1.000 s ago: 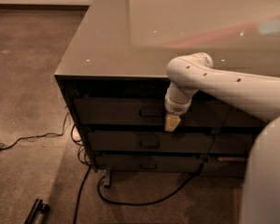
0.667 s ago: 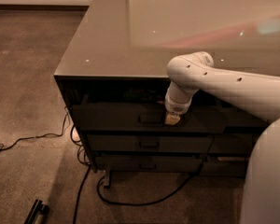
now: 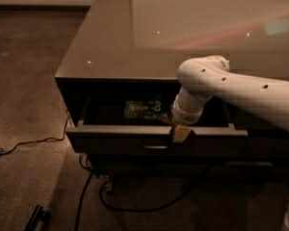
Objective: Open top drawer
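A: How far is the job, approx?

B: Mostly done, I think. The top drawer (image 3: pixel 115 138) stands well out from the cabinet (image 3: pixel 135 47), and one can look down inside it. A green packet (image 3: pixel 143 109) lies on the drawer floor, toward the back.

A: And the gripper?

B: The gripper (image 3: pixel 179 133) sits on the upper edge of the drawer front, a bit right of the middle, about 4 o'clock from the picture centre. The white arm (image 3: pixel 241 88) comes in from the 3 o'clock side and bends down to it. The metal handle (image 3: pixel 155 147) is at 8 o'clock from the gripper, just beside it, not touching as far as I see.

A: Open or closed on sth?

B: I cannot tell; only a pale tip shows against the edge.

A: What is left, then?

B: Perhaps a little more pulling, if full extension is wanted. I cannot see how much of the rails remains. After that, move the arm away. The lower drawers under it look closed, but it is dark there. A cable (image 3: pixel 135 208) lies on the carpet (image 3: pixel 24 81) at 6 o'clock, running up to the cabinet
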